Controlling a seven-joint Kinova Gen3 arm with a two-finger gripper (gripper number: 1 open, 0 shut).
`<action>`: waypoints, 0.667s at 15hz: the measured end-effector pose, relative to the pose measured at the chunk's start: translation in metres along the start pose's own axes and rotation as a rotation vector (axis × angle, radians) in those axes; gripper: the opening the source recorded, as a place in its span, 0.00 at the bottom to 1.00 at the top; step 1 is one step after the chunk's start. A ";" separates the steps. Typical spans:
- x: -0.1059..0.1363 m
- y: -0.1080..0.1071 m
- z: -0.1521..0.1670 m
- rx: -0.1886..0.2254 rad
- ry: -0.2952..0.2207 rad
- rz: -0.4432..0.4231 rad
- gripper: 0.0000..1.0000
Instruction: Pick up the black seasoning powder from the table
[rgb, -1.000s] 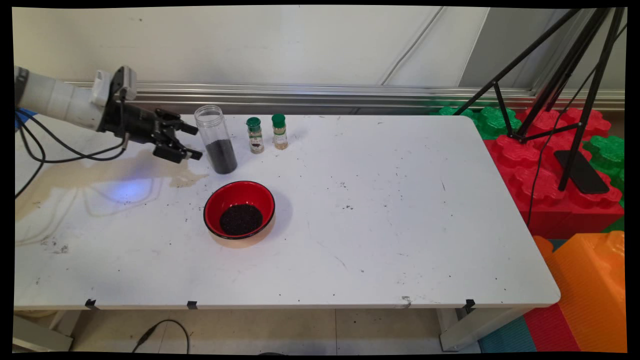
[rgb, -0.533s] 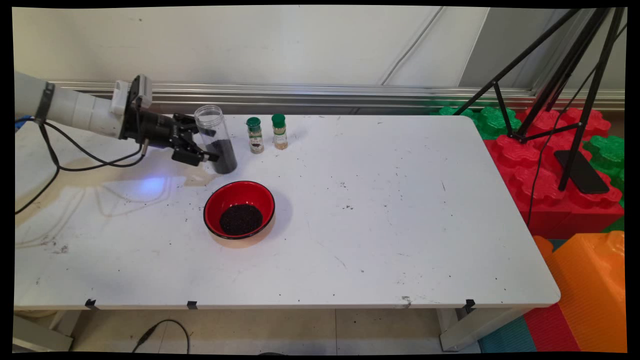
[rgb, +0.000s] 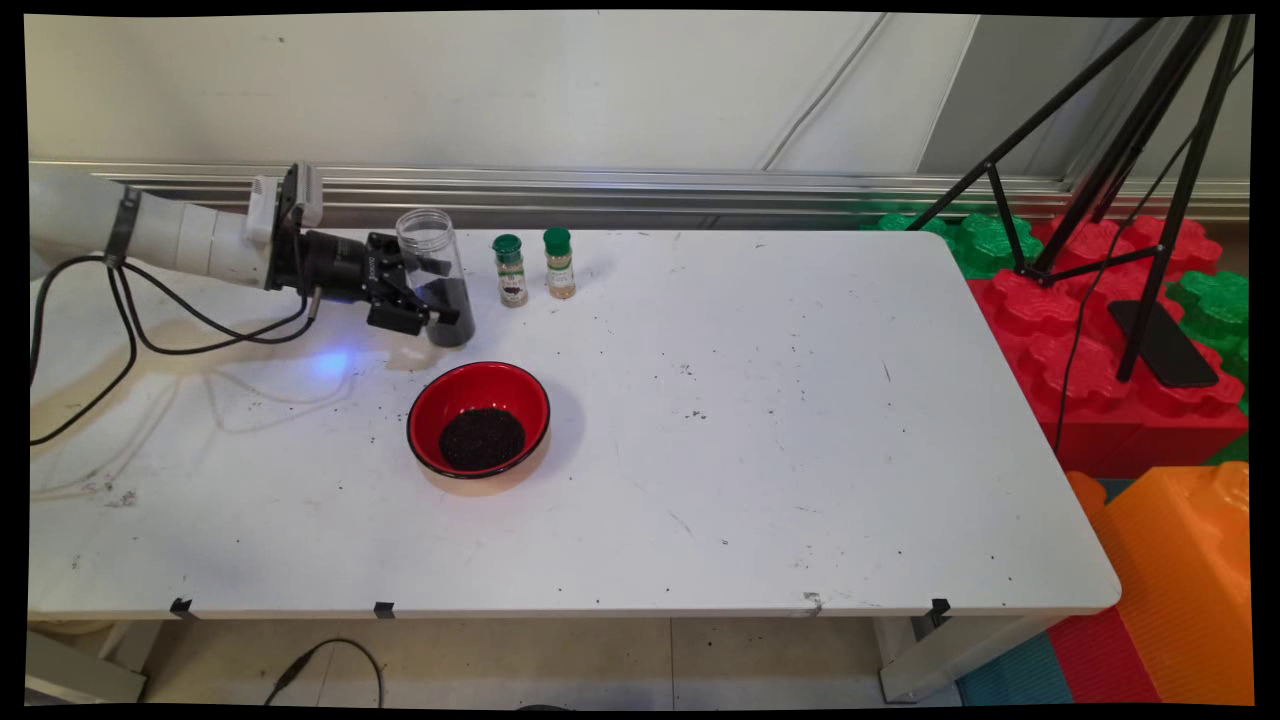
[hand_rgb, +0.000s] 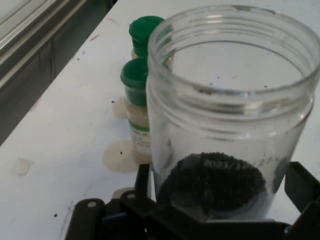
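The arm (rgb: 170, 235) is white and tubular, ringed by a dark band, ending in a grey-white camera block behind the black gripper (rgb: 440, 290) of jointed linkage. Black cables (rgb: 130, 320) loop beneath it.

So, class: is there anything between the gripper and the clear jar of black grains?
Nothing visible. The gripper has its two fingers either side of the clear jar, and the hand view shows the jar directly between them. The two spice bottles stand beyond it.
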 end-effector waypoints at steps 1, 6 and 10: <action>-0.002 0.000 0.002 0.000 0.008 0.002 1.00; -0.009 0.000 0.006 0.007 0.035 0.007 1.00; -0.015 0.000 0.008 0.012 0.052 0.009 1.00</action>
